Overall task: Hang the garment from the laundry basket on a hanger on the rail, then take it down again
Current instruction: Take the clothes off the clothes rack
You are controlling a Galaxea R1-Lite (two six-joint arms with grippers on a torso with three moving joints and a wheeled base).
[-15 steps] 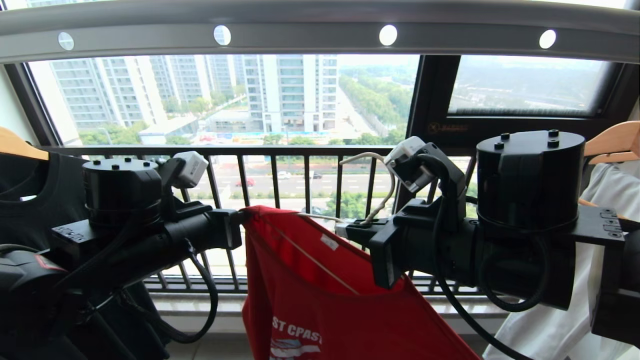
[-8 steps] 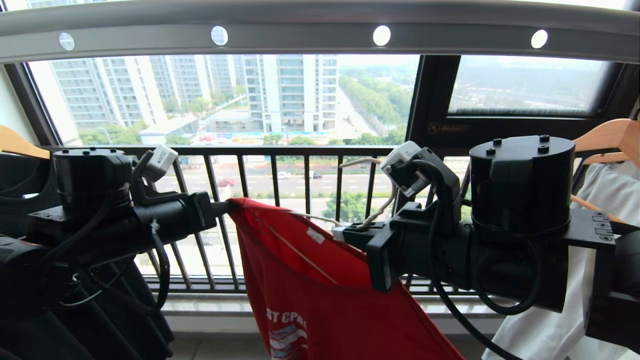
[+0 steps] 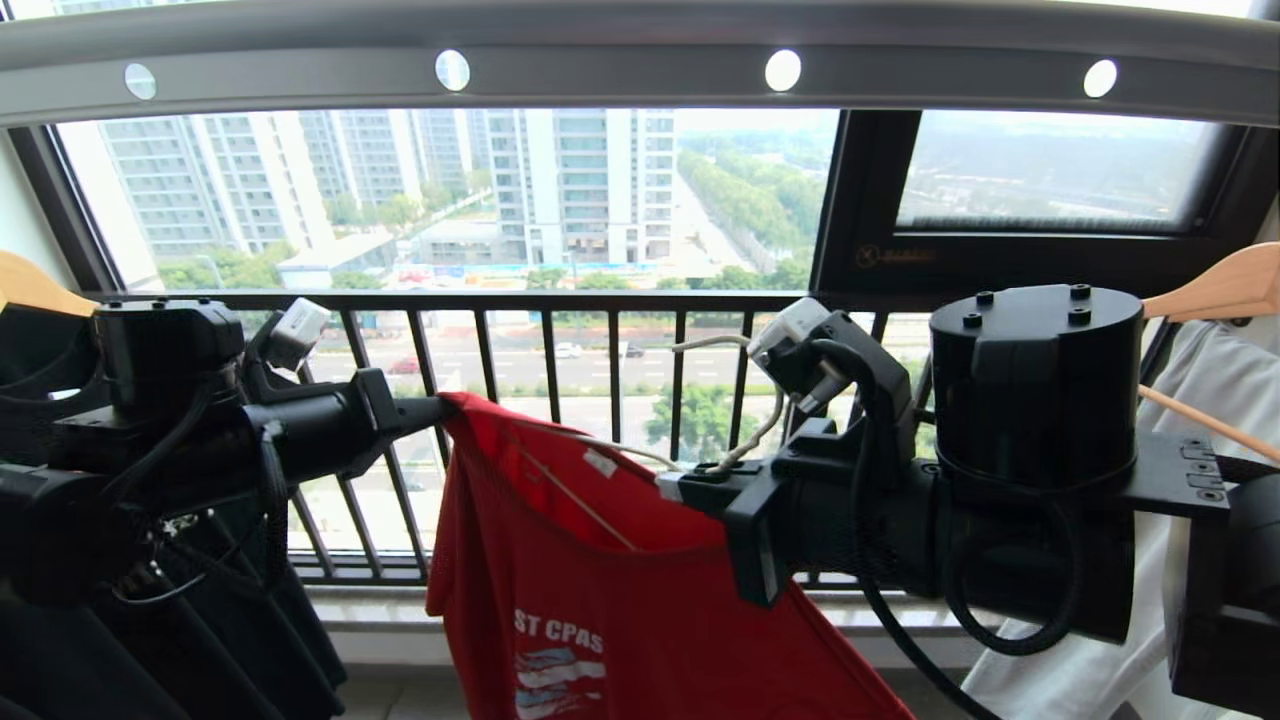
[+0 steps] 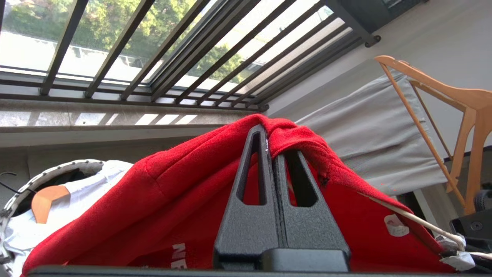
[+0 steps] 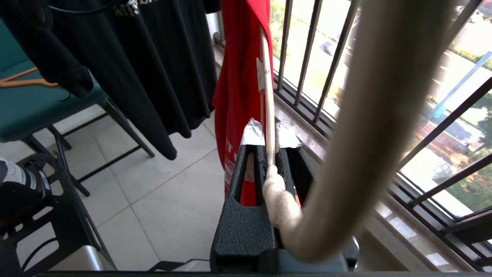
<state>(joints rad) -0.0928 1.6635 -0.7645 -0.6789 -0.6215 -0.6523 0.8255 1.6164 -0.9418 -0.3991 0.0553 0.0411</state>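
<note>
The red garment [image 3: 600,560] hangs between my two grippers, well below the grey rail [image 3: 640,75]. My left gripper [image 3: 440,405] is shut on a bunched edge of the garment [image 4: 300,142] at its upper left corner. My right gripper [image 3: 672,485] is shut on the cream hanger [image 3: 760,420] at the base of its hook, which curves up free of the rail. One hanger arm [image 5: 267,88] runs inside the red garment [image 5: 238,77]. The laundry basket [image 4: 50,171] shows low in the left wrist view, with white cloth and a wooden hanger inside.
Black T-shirts [image 3: 60,400] hang at the left, and a white garment [image 3: 1100,660] on light-wood hangers [image 3: 1220,285] hangs at the right. The black balcony railing [image 3: 550,300] stands just behind the garment. A green chair [image 5: 38,111] stands on the tiled floor.
My left gripper has moved left with the garment's edge, drawing the cloth away from the right gripper. My right gripper with the hanger has sunk slightly.
</note>
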